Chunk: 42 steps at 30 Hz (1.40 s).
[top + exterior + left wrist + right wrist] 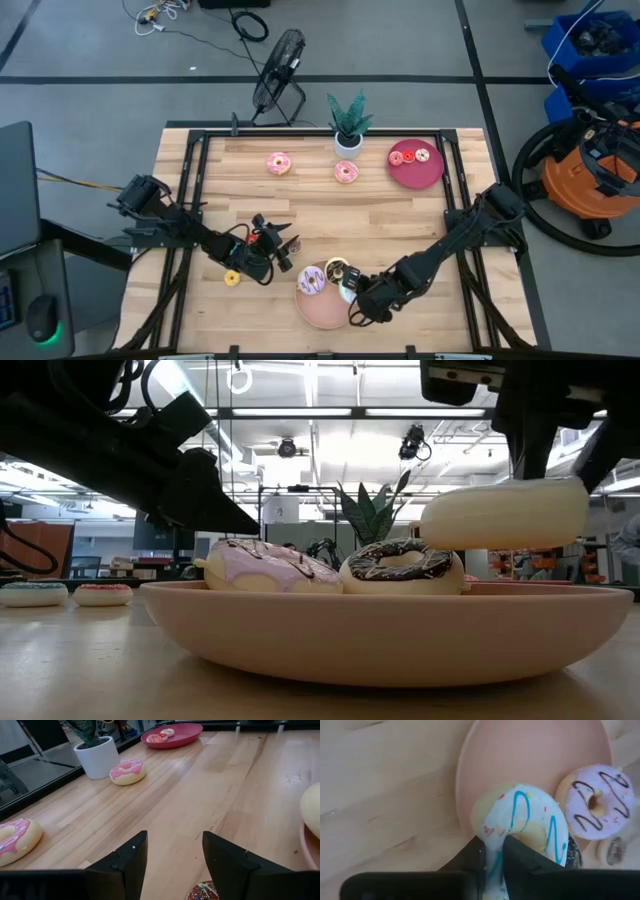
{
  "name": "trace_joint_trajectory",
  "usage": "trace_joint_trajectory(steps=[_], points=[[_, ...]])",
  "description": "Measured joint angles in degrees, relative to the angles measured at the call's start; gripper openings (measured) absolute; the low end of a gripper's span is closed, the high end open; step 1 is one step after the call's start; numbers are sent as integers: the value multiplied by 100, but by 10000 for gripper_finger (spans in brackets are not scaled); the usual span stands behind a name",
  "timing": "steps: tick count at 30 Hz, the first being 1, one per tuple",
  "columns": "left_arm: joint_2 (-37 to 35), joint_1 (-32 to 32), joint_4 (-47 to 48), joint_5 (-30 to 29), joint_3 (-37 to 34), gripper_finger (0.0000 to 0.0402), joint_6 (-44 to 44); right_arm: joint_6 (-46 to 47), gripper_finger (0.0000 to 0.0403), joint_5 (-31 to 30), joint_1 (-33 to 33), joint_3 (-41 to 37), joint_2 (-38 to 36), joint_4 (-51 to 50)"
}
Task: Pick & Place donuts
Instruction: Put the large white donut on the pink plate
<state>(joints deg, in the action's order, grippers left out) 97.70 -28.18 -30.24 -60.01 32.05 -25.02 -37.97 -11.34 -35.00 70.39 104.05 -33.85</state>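
Note:
A pink plate (318, 318) lies near the table's front edge. On it rest a purple-iced donut (310, 282) and a chocolate-iced donut (400, 565). My right gripper (495, 842) is shut on a white-iced donut with blue stripes (505, 512), held above the plate's right part. My left gripper (175, 855) stands open just left of the plate with nothing between its fingers. A small sprinkled donut (204, 892) lies on the table below them. Two pink-iced donuts (279, 163) (346, 172) lie at the back. My right gripper pinches the ring of the white donut (495, 862) with one finger (522, 852) at the hole and the other outside. The fingers come from above, slanting down. The donut hangs about level, clear of the plate and beside the chocolate donut.
A dark red plate (425, 175) with small donuts stands at the back right, and a potted plant (348, 125) at the back middle. A small yellow donut (232, 278) lies near the left arm. A black frame rail (190, 200) runs along the table's sides.

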Motion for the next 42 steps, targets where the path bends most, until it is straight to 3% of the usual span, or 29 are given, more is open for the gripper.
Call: trace_joint_trajectory(steps=[14,25,32,42], points=[[-7,0,-2,-4,4,195,11,17,153,175,11,-171,58,206],[-7,0,0,-7,21,195,13,102,200,-19,-76,-257,0,355],[-7,-1,3,-8,20,195,13,282,244,-22,-255,55,-87,329],[-7,-2,0,-7,20,195,13,1277,236,-19,-330,284,-92,-56]])
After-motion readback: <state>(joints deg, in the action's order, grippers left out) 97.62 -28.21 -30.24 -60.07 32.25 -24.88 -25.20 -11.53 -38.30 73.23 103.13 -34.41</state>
